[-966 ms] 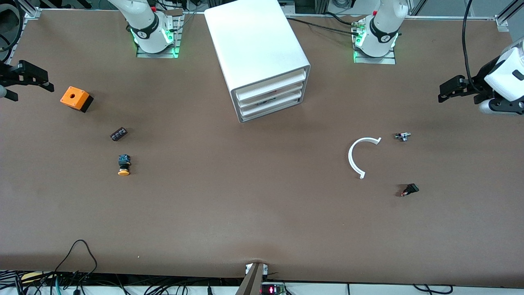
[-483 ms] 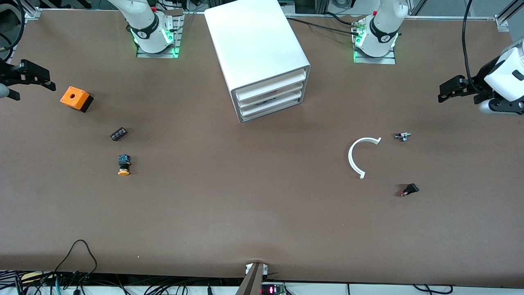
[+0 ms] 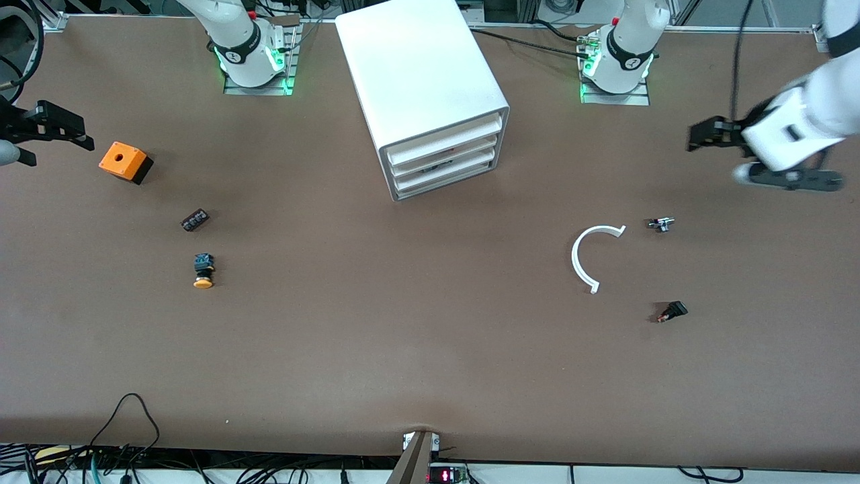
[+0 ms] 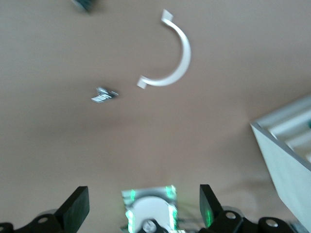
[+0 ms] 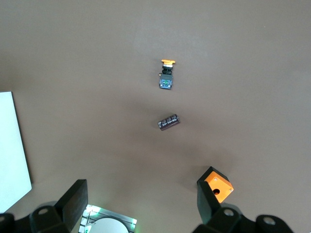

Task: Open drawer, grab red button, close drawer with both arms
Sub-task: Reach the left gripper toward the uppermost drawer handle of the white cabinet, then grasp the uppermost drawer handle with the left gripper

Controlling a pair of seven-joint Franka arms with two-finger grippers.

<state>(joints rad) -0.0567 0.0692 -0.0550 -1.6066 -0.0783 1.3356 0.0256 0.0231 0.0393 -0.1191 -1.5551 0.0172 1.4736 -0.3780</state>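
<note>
The white drawer cabinet (image 3: 430, 87) stands between the two arm bases, and its three drawer fronts (image 3: 445, 163) are shut. The red-capped button is hidden. My left gripper (image 3: 695, 138) is open and empty, in the air over the left arm's end of the table. In the left wrist view (image 4: 141, 206) its fingers stand wide apart. My right gripper (image 3: 77, 132) is open and empty in the air beside the orange box (image 3: 124, 162). In the right wrist view (image 5: 141, 199) its fingers are apart too.
A yellow-capped button (image 3: 203, 270) and a small black part (image 3: 194, 220) lie toward the right arm's end. A white arc (image 3: 591, 255), a small metal part (image 3: 660, 224) and a small black part (image 3: 672, 311) lie toward the left arm's end.
My left gripper has swung inward from the table's end toward the cabinet. My right gripper has shifted only slightly. Nothing on the table has moved.
</note>
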